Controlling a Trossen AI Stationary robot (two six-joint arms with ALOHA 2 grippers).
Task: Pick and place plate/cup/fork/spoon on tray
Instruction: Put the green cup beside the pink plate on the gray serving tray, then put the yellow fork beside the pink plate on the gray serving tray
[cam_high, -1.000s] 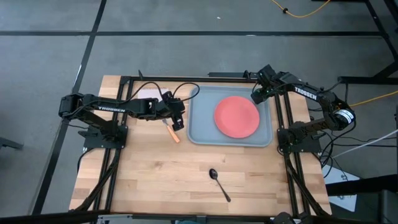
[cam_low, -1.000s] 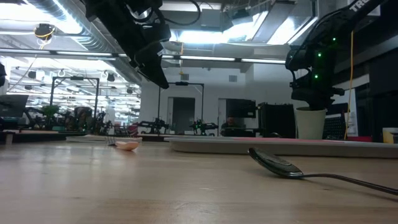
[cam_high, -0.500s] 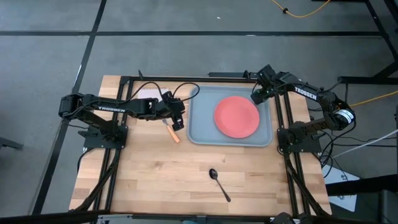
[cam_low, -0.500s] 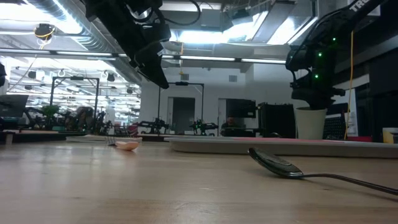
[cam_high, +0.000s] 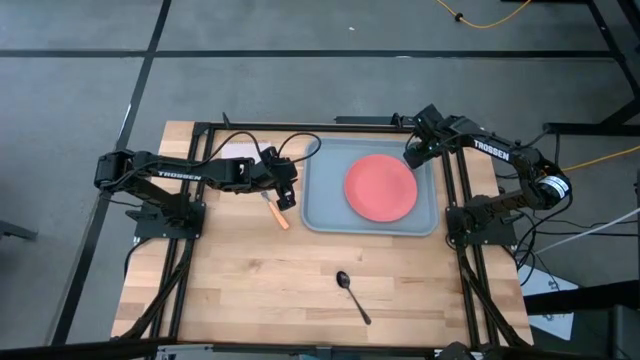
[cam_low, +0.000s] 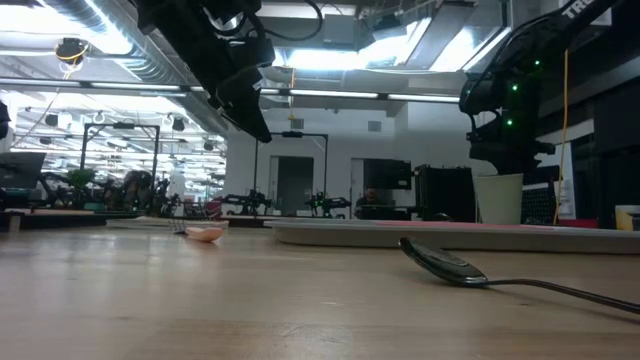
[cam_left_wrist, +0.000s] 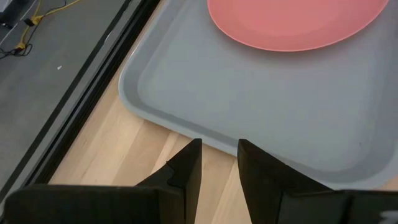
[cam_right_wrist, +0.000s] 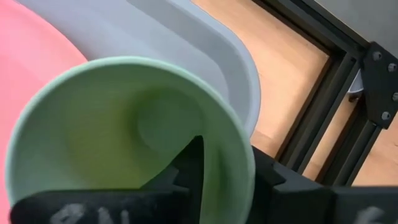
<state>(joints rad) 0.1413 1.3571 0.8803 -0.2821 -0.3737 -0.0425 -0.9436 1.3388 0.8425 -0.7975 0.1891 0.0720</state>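
**Cup at the tray corner; fork and spoon not yet collected**

We log the right pincer (cam_right_wrist: 214, 168) at the tray's (cam_high: 320, 215) far right corner, about 1 o'clock from the plate (cam_high: 380, 187). It has opened around the cup's rim, 1 finger inside the bowl and 1 outside the wall. The cup is upright, mouth up. In the low view the cup is at the tray's height beside the plate; we cannot tell whether it touches the tray floor.

The plate lies flat inside the tray, right of centre, leaving open floor on the left side, likely room for the cutlery.

The left pincer (cam_left_wrist: 219, 165) hovers above the bench (cam_high: 250, 290) just beside the tray's left edge, at 9 o'clock from the plate, fingers set narrow with a small gap and nothing between them. It sits right by the fork (cam_high: 277, 214), which lies on the bench near the tray's left rim. We judge it is staged for that pick.

The spoon (cam_high: 353, 297) rests alone at 6 o'clock, well apart from the tray.

Of the 4 items, we judge the plate placed and the fork and spoon still to come; whether the cup already counts as placed we cannot tell.
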